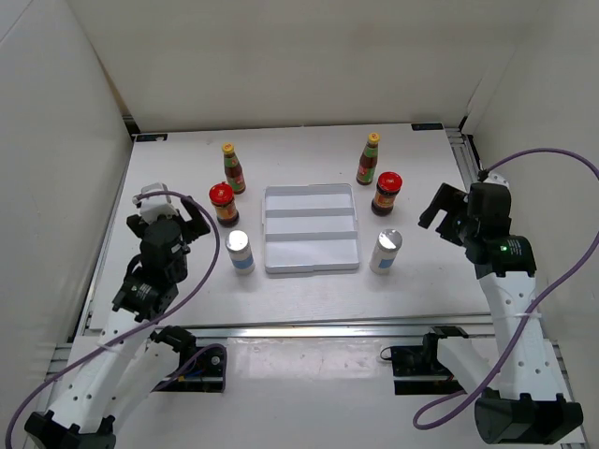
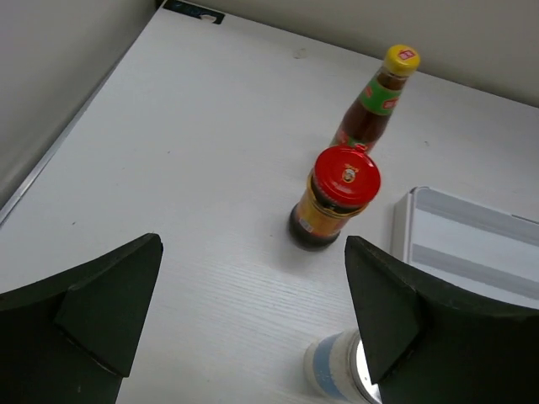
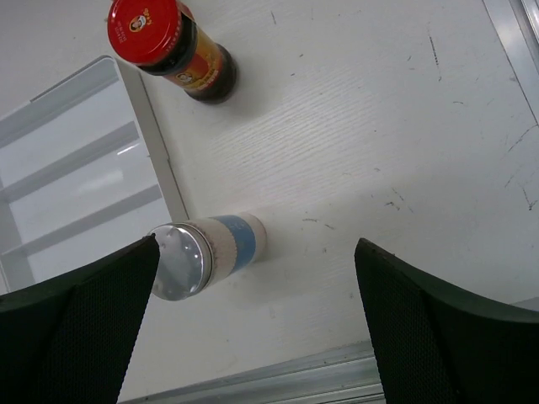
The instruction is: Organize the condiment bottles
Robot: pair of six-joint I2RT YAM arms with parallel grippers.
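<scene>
Six condiment bottles stand on the white table around a tray. To the tray's left are a slim yellow-capped bottle (image 1: 230, 168) (image 2: 371, 108), a red-lidded jar (image 1: 223, 204) (image 2: 333, 200) and a white shaker (image 1: 240, 252) (image 2: 335, 372). Their twins stand to its right: slim bottle (image 1: 369, 159), jar (image 1: 387, 193) (image 3: 169, 48), shaker (image 1: 385, 251) (image 3: 211, 255). My left gripper (image 1: 185, 223) (image 2: 253, 269) hangs open just left of the left jar and shaker, holding nothing. Open and empty too, my right gripper (image 1: 438, 213) (image 3: 253, 261) hovers right of the right shaker.
The white ridged square tray (image 1: 311, 227) (image 2: 472, 244) (image 3: 76, 185) lies in the middle with nothing in it. White walls close in the table at the back and both sides. A metal rail (image 3: 278, 379) runs along the near edge.
</scene>
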